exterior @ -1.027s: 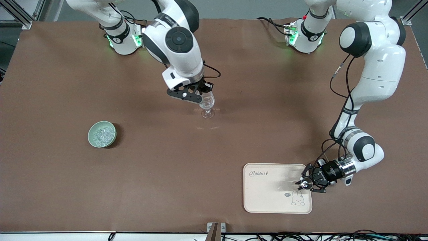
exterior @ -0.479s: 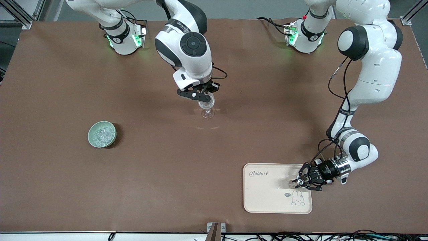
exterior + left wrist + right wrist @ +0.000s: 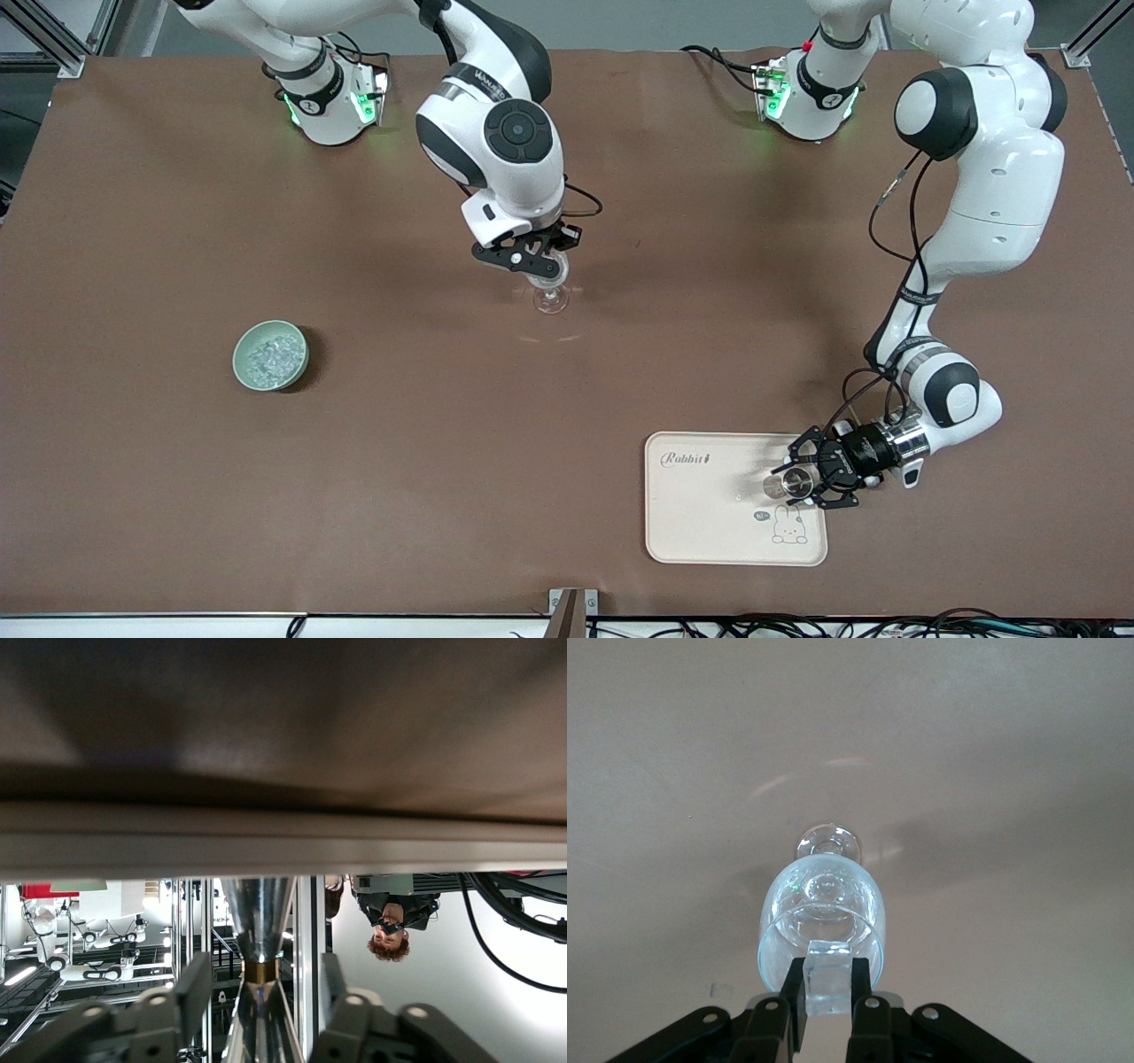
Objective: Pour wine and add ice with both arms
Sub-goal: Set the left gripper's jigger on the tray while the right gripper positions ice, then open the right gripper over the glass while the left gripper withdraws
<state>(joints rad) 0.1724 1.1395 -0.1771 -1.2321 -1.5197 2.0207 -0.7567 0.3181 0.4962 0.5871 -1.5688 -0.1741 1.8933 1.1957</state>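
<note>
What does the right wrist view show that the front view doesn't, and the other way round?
Only the right wrist view: an ice cube pinched in the right gripper, right over the glass rim.

Only the front view: the green bowl of ice toward the right arm's end, the tray nearer the camera, and the left gripper low over the tray, jaws around a small metal jigger.

Both: the stemmed glass on the brown table under the right gripper.

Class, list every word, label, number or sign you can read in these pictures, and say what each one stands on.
"Rabbit" – script word on the cream tray.
Small round badge above the tray's rabbit drawing – too small to read.
Lettering on both arms' wrist bands – too small to read.
</note>
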